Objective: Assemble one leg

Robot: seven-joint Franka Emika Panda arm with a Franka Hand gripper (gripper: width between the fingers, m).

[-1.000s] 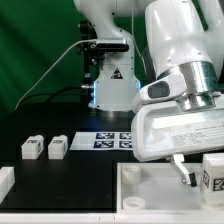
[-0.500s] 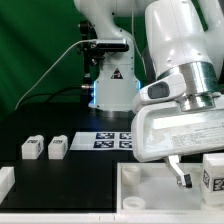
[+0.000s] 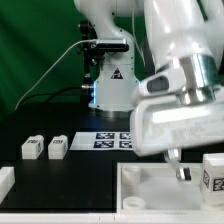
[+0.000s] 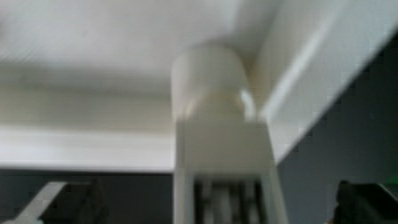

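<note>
In the wrist view a white leg (image 4: 217, 120) runs from between my jaws to the large white rimmed tray (image 4: 107, 60), near its raised rim. My gripper (image 4: 222, 205) looks open: its dark fingers (image 4: 68, 200) stand well apart from the leg on both sides. The view is blurred. In the exterior view the gripper (image 3: 177, 168) hangs low over the tray (image 3: 150, 188) at the right, and that leg shows beside the visible finger. Two more legs (image 3: 33, 148) (image 3: 57, 147) lie on the black table at the left. The leg between my jaws has a tag (image 3: 213, 172) and stands at the right edge.
The marker board (image 3: 112, 139) lies behind the tray in front of the robot base (image 3: 110, 85). A white part (image 3: 5, 181) shows at the lower left edge. A green curtain hangs behind.
The hand has risen a little above the tray and is blurred now. The legs on the table have not moved.
</note>
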